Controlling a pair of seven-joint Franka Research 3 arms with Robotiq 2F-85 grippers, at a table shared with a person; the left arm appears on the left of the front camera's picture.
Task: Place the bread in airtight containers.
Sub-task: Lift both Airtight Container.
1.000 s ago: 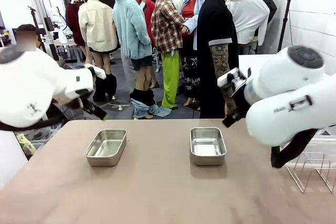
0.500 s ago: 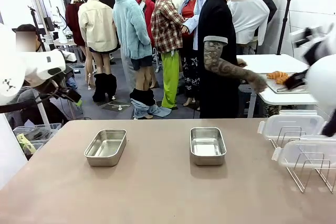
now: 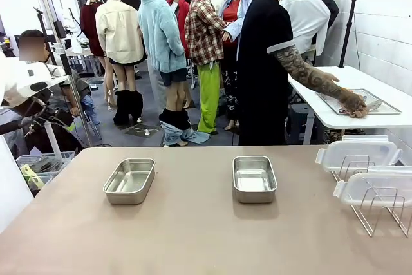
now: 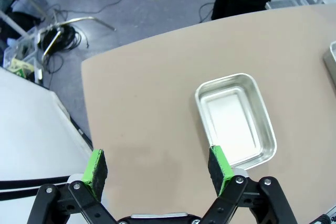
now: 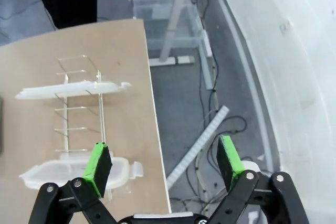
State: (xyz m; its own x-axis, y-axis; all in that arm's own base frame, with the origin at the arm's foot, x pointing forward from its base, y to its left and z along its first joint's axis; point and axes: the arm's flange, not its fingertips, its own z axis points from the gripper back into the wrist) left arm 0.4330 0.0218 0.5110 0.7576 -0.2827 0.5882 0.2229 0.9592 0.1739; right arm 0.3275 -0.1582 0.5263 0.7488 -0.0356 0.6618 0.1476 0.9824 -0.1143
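Stainless steel caught the eye first: two shallow tins sat lidless and empty on the brown table (image 3: 193, 236), the left tin (image 3: 130, 181) and the right tin (image 3: 254, 178) side by side but well apart. At the table's right edge a wire rack (image 3: 380, 214) carried the translucent covers, the far lid (image 3: 357, 152) behind the near lid (image 3: 376, 188).

Across the table a person (image 3: 261, 62) in a black T-shirt stood turned toward a white side table (image 3: 386, 119). The person's hand (image 3: 353, 103) rested on a flat metal tray (image 3: 376, 100). Whether bread lay under it I could not tell.

The left hand (image 4: 157, 165) hung above the table near its left edge, released, its fingers spread wide and nothing between them. The left tin lay beyond it and off to one side, its near rim just past one green pad (image 4: 219, 163). The stretch of table between the fingers lay bare. Past the table's edge, loose cables (image 4: 58, 35) curled on the grey floor (image 4: 157, 3).

The right hand (image 5: 164, 160) was likewise released and empty. It hung over the table's right edge, half above the floor. The wire rack and both lids lay off to one side of it, one lid just beside a green pad (image 5: 98, 163).
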